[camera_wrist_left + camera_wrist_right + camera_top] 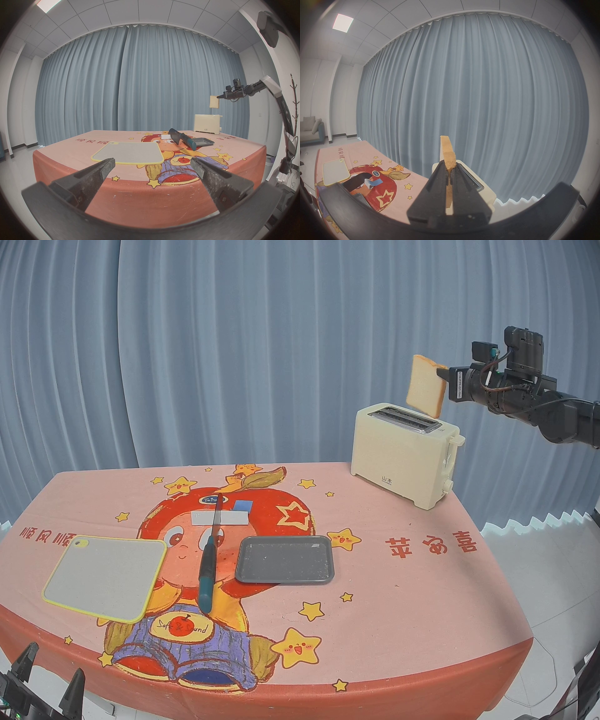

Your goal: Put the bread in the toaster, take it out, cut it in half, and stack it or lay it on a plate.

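Jaws of the right gripper (449,166) pinch one edge of the bread (425,387), the slice hanging upright beyond their tips, just above the toaster (400,455); left gripper (153,164) jaws stand wide apart.

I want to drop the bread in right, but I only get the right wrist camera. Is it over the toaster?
Observer: On the head camera the bread hangs above the toaster's right end, not touching it.
Operator: Where's the plate for later?
Observer: A dark tray lies flat in the middle of the table, just right of the knife.
Operator: And my other hand?
Observer: The left gripper is open and empty, in front of the table's near edge.
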